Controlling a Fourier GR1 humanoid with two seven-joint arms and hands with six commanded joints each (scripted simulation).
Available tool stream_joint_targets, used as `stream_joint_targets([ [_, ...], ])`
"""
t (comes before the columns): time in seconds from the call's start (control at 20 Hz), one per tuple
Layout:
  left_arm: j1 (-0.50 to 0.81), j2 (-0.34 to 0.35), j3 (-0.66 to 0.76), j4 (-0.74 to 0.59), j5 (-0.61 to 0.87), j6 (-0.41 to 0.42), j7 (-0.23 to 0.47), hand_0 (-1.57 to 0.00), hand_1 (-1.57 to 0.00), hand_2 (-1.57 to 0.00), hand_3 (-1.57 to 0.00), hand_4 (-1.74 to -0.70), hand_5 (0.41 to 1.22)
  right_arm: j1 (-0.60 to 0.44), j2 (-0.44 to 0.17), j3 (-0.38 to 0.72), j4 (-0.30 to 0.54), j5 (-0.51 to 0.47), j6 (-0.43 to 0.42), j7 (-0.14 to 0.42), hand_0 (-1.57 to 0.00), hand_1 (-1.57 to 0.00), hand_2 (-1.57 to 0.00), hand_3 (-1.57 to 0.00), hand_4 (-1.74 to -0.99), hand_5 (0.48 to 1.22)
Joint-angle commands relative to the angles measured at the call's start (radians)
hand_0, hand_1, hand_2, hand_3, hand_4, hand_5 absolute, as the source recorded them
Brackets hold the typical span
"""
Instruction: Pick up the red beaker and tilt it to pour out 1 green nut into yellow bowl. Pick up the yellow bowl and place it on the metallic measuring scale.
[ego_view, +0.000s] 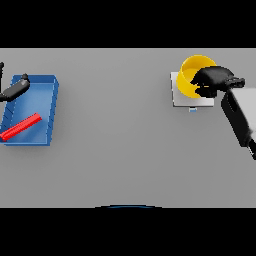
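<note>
The right hand's dark fingers (206, 91) curl round the near-right rim of the yellow bowl (192, 75), clamped on its wall, with the thumb side hidden behind the knuckles. That right hand (215, 80) sits at about two o'clock on the table, its white and grey forearm running down toward four o'clock and out at the right edge. The bowl is tilted, its opening turned partly toward the camera, and it is over the metallic measuring scale (186, 99), a pale square plate also at two o'clock; whether the bowl's base is touching the plate cannot be told. A small blue mark shows at the scale's near edge.

Well apart, at nine o'clock, the left hand (15, 89) hangs over the far-left corner of a blue tray (50, 95), its fingers straight and together, holding nothing. Inside the tray, toward its near-left side, lies a long red object (21, 126) on its side, slanted; it is the only red thing in view, and no green nut can be made out. The grey table (120, 150) bears it all.
</note>
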Motion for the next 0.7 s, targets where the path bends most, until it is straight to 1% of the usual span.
stream_joint_targets([
  [0.0, 0.003, -0.005, -0.005, 0.003, 0.000, -0.002, 0.004, 0.00, 0.00, 0.00, 0.00, -0.81, 0.745, 0.000, 0.008, -0.004, 0.004, -0.006, 0.001, 0.018, -1.52, -1.35, -1.35, -0.91, -1.596, 1.134],
  [0.05, 0.000, -0.010, -0.007, 0.009, -0.002, -0.003, 0.008, 0.00, 0.00, 0.00, 0.00, -0.81, 0.744, -0.001, 0.008, -0.007, 0.003, -0.010, 0.007, 0.019, -1.22, -1.08, -1.13, -0.82, -1.548, 1.053],
  [0.1, -0.008, -0.014, -0.007, 0.010, -0.002, 0.000, 0.008, 0.00, 0.00, 0.00, 0.00, -0.81, 0.744, -0.001, 0.003, -0.007, 0.007, -0.012, 0.011, 0.001, -0.98, -0.87, -0.95, -0.76, -1.504, 0.983],
  [0.15, -0.012, -0.015, -0.008, 0.015, -0.002, 0.001, 0.008, 0.00, 0.00, 0.00, 0.00, -0.81, 0.745, -0.001, 0.001, -0.006, 0.012, -0.010, 0.012, -0.003, -0.78, -0.69, -0.81, -0.71, -1.470, 0.928],
  [0.25, -0.017, -0.019, -0.013, 0.022, -0.006, -0.002, 0.008, 0.00, 0.00, 0.00, 0.00, -0.81, 0.740, -0.008, 0.003, -0.005, 0.027, -0.009, 0.017, -0.009, -0.50, -0.44, -0.60, -0.64, -1.425, 0.851],
  [0.3, -0.028, -0.025, -0.016, 0.032, -0.009, -0.006, 0.008, 0.00, 0.00, 0.00, 0.00, -0.81, 0.738, -0.013, 0.010, -0.004, 0.031, -0.007, 0.018, -0.004, -0.40, -0.35, -0.52, -0.60, -1.410, 0.821],
  [0.35, -0.008, -0.023, -0.014, 0.023, -0.004, 0.002, -0.008, 0.00, 0.00, 0.00, 0.00, -0.81, 0.739, -0.016, 0.011, -0.002, 0.043, -0.005, 0.019, -0.021, -0.32, -0.28, -0.45, -0.57, -1.397, 0.799],
  [0.4, -0.017, -0.027, -0.013, 0.033, -0.003, -0.004, -0.004, 0.00, 0.00, 0.00, 0.00, -0.81, 0.739, -0.019, 0.014, 0.001, 0.050, -0.002, 0.020, -0.027, -0.25, -0.23, -0.39, -0.54, -1.385, 0.780],
  [0.5, -0.017, -0.020, -0.006, 0.042, -0.001, -0.008, -0.011, 0.00, 0.00, 0.00, 0.00, -0.81, 0.736, -0.018, 0.007, 0.016, 0.052, 0.008, 0.029, -0.059, -0.16, -0.14, -0.29, -0.47, -1.356, 0.755],
  [0.55, -0.020, -0.015, -0.006, 0.035, -0.001, -0.009, 0.000, 0.00, 0.00, 0.00, 0.00, -0.81, 0.736, -0.025, 0.013, 0.020, 0.076, 0.018, 0.020, -0.059, -0.13, -0.12, -0.24, -0.44, -1.346, 0.746],
  [0.65, -0.022, -0.031, -0.008, 0.048, 0.000, -0.004, -0.010, 0.00, 0.00, 0.00, 0.00, -0.82, 0.733, -0.044, 0.019, 0.020, 0.086, 0.020, 0.028, -0.056, -0.08, -0.07, -0.17, -0.39, -1.325, 0.737],
])
